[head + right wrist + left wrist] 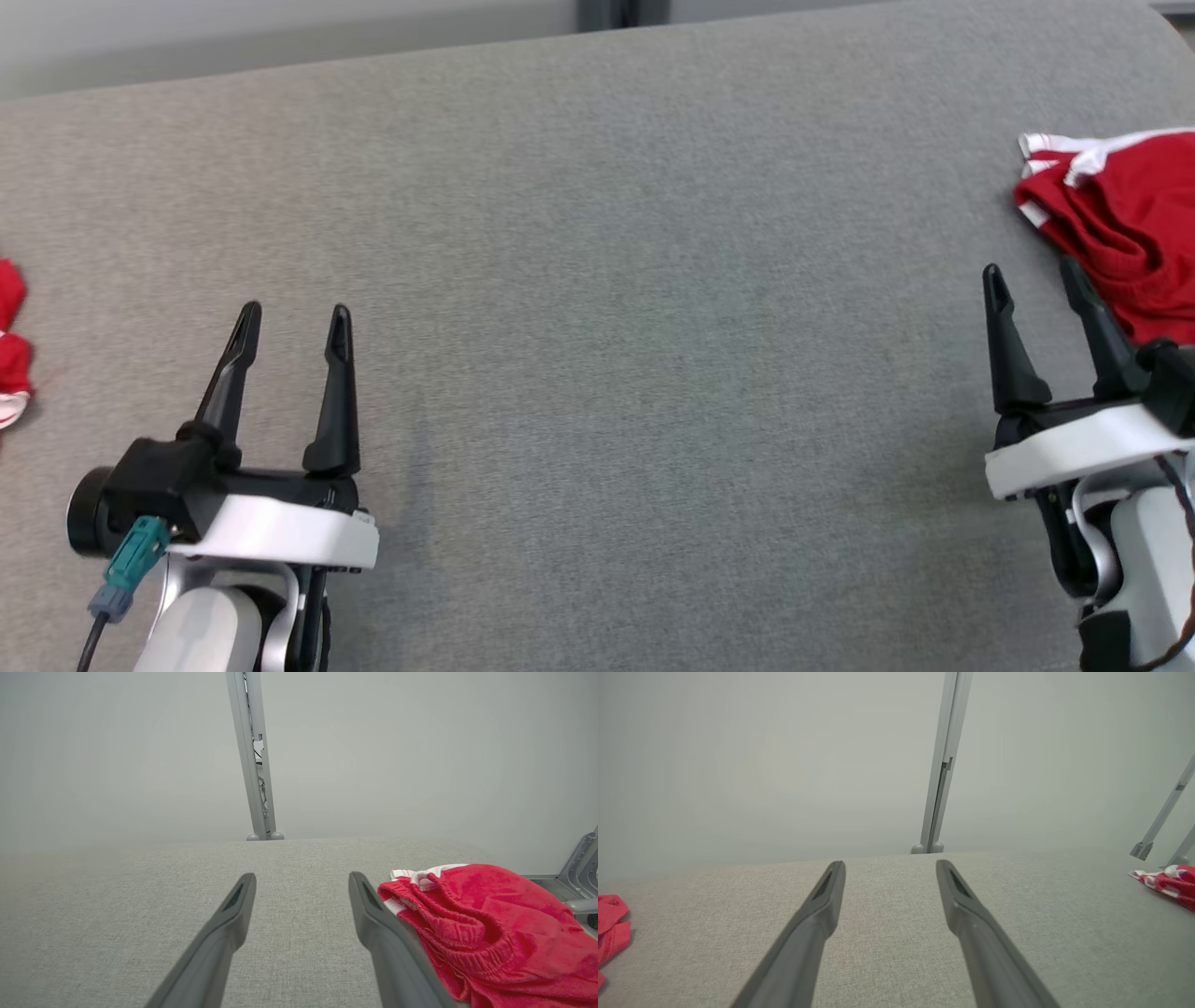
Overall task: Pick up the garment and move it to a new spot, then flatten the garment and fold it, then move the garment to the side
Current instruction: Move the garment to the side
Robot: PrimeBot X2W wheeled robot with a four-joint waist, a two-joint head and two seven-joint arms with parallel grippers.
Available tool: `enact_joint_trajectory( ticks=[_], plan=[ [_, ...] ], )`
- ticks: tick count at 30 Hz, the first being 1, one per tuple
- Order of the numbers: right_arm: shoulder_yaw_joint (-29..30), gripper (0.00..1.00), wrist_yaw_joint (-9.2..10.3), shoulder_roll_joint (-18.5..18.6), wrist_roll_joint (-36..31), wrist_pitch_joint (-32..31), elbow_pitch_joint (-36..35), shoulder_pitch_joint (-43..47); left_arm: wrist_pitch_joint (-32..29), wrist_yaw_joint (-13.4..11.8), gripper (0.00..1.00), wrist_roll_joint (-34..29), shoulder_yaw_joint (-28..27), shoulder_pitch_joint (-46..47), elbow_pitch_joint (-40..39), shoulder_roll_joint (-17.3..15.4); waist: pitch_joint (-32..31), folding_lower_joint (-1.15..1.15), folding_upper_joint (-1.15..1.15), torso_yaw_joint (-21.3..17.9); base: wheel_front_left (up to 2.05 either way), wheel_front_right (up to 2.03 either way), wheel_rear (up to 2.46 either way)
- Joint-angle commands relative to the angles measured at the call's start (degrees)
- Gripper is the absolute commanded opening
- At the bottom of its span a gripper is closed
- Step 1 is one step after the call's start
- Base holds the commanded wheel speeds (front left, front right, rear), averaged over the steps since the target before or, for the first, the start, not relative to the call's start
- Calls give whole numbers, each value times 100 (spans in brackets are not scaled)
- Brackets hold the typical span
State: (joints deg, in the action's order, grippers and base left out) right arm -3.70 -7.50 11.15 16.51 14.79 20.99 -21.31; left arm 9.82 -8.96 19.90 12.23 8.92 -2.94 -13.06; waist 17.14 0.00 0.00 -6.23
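Note:
A crumpled red garment (1125, 215) with white trim lies at the right edge of the grey cloth-covered table (597, 280). In the right wrist view the garment (495, 924) bunches up just right of my right finger and is clear of it. My right gripper (1032, 273) is open beside it, nothing between its fingers (229, 924). At the table's left edge lies another red-and-white cloth (9, 350), also at the left (609, 928) of the left wrist view. My left gripper (294, 322) stands open over bare table, a short way right of that cloth.
The table's far edge runs along the top, with a pale wall behind and a grey upright post (943, 760) at mid-back. Metal struts (1157, 821) slant at the far right. A broad stretch of grey surface lies between the two grippers.

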Motion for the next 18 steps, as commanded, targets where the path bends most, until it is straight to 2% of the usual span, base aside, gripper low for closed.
enact_joint_trajectory(
  ticks=[1,9,18],
  plan=[
    [57,100,1,-32,-53,-11,-99,115,34,-39,100,47,-38,-64,24,7,-162,0,0,181,0,0,0],
    [311,100,1,-412,-442,-342,-905,824,191,-127,100,200,-234,-543,265,-48,-598,0,0,564,0,0,0],
    [436,100,1,-587,-609,-731,-1537,1516,289,-16,100,366,-330,-898,479,-137,-984,0,0,663,0,0,0]
  ],
)
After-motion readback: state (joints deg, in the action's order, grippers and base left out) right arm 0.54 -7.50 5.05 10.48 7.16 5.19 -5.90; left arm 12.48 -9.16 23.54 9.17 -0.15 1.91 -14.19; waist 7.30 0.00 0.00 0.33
